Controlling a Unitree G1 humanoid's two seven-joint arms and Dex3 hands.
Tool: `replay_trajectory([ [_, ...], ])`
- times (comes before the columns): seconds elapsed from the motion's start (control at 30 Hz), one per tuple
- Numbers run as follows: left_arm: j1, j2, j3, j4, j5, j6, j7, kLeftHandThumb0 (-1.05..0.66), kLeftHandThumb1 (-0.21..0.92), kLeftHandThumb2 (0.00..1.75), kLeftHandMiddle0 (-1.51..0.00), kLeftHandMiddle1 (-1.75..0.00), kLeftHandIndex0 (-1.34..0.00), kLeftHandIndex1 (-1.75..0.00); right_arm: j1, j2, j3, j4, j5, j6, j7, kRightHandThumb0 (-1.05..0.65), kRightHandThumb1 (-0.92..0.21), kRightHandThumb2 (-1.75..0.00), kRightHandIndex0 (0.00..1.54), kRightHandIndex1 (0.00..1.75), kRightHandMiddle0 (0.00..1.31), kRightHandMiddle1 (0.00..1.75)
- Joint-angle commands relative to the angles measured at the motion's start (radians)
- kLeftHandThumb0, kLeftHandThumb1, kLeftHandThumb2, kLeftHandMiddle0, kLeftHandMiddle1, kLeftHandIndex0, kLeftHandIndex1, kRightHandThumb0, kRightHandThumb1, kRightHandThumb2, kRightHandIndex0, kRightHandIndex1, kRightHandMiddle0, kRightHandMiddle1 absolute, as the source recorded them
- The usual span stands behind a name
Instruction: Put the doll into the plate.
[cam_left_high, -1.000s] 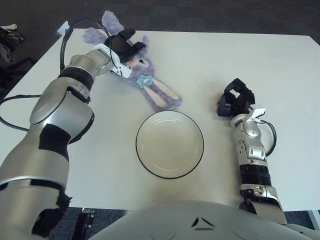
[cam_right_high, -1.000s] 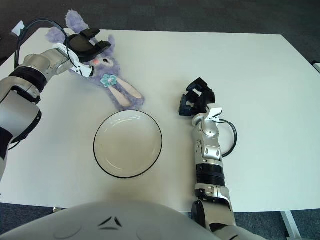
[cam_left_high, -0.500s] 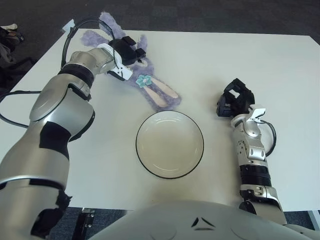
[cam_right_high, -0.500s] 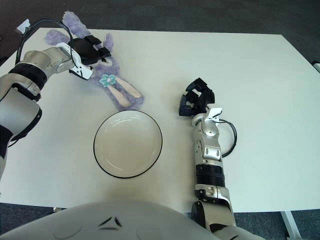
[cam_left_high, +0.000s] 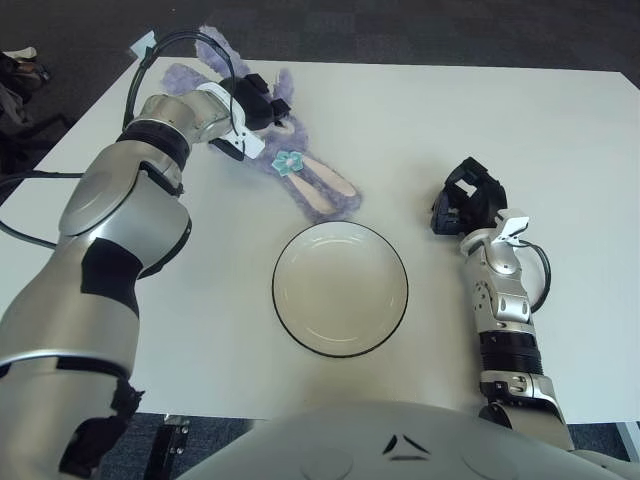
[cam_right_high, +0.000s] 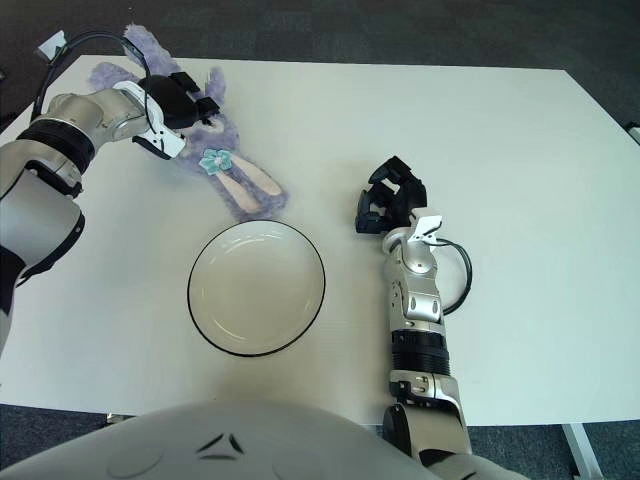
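left hand (cam_left_high: 250, 102) lowered, closing onto doll (cam_left_high: 300, 170)

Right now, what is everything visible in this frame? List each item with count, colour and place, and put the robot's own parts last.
doll: one, purple plush rabbit with pale ear linings and a teal bow, lying at the far left of the table, beyond the plate.
plate: one, white with a dark rim, holding nothing, at the table's near centre.
table: one, white, filling most of the view.
cable: one, black, looping over the left forearm.
floor: dark carpet beyond the table.
left hand: one, black fingers open over the doll's head at the far left.
right hand: one, black, fingers curled, resting on the table right of the plate, holding nothing.
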Motion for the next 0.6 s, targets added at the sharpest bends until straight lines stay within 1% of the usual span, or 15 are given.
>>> replay_trajectory([
  [0.0, -0.012, -0.002, -0.017, 0.013, 0.018, 0.011, -0.041, -0.32, 0.13, 1.12, 0.0, -0.4, 0.0, -0.52, 0.067, 0.009, 0.007, 0.03, 0.005, 0.028, 0.01, -0.01, 0.09, -1.75, 0.94, 1.65, 0.7, 1.75],
  [0.27, -0.004, -0.012, -0.011, 0.02, 0.0, 0.027, -0.11, -0.29, 0.1, 1.15, 0.0, -0.48, 0.0, -0.51, 0.073, 0.003, 0.015, 0.023, 0.006, 0.028, 0.03, -0.01, 0.1, -1.75, 0.95, 1.63, 0.71, 1.75],
  [0.33, 0.01, -0.017, -0.01, 0.026, -0.001, 0.049, -0.116, -0.28, 0.1, 1.15, 0.0, -0.49, 0.0, -0.5, 0.076, -0.001, 0.018, 0.022, 0.01, 0.031, 0.044, -0.01, 0.1, -1.75, 0.95, 1.63, 0.71, 1.75],
  [0.43, 0.031, -0.02, -0.011, 0.032, -0.001, 0.078, -0.109, -0.29, 0.1, 1.15, 0.0, -0.51, 0.0, -0.5, 0.08, -0.009, 0.023, 0.02, 0.013, 0.034, 0.064, -0.01, 0.1, -1.75, 0.95, 1.63, 0.71, 1.75],
  [0.57, 0.053, -0.017, -0.018, 0.035, 0.008, 0.113, -0.058, -0.32, 0.11, 1.15, 0.0, -0.51, 0.0, -0.5, 0.087, -0.021, 0.034, 0.014, 0.011, 0.033, 0.092, -0.01, 0.1, -1.75, 0.95, 1.64, 0.71, 1.75],
])
